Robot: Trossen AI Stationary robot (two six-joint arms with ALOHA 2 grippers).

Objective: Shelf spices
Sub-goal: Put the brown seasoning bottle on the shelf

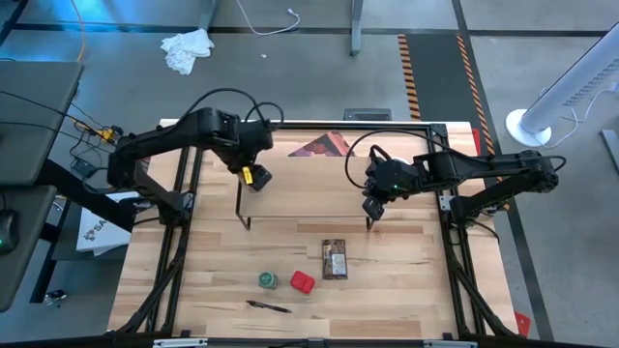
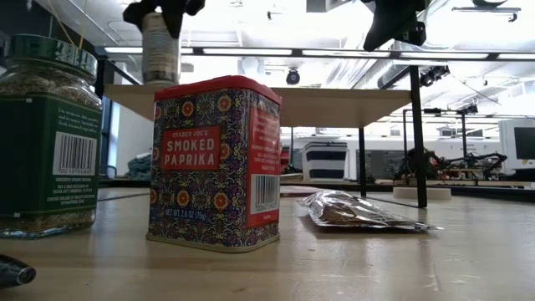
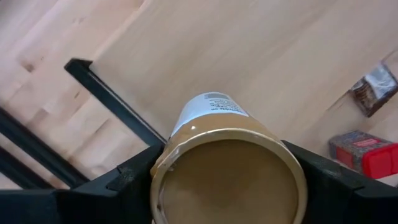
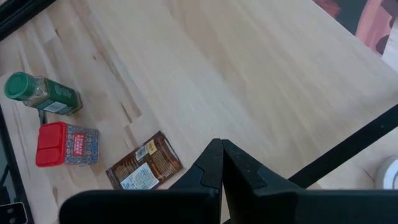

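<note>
Spices update: left gripper point(image 1: 254, 175) is clamping the tan-topped jar point(image 3: 227, 171) by its sides, holding it over the shelf point(image 1: 309, 188) near the board's left end, upper middle of the high view. Right gripper point(image 4: 222, 163) is hanging over the shelf's right end with fingers pressed together, gripping nothing. Green-lidded jar point(image 1: 267, 280), red tin point(image 1: 302, 282) and brown packet point(image 1: 334, 259) are sitting on the table point(image 1: 406, 280), lower centre, in front of the shelf.
</note>
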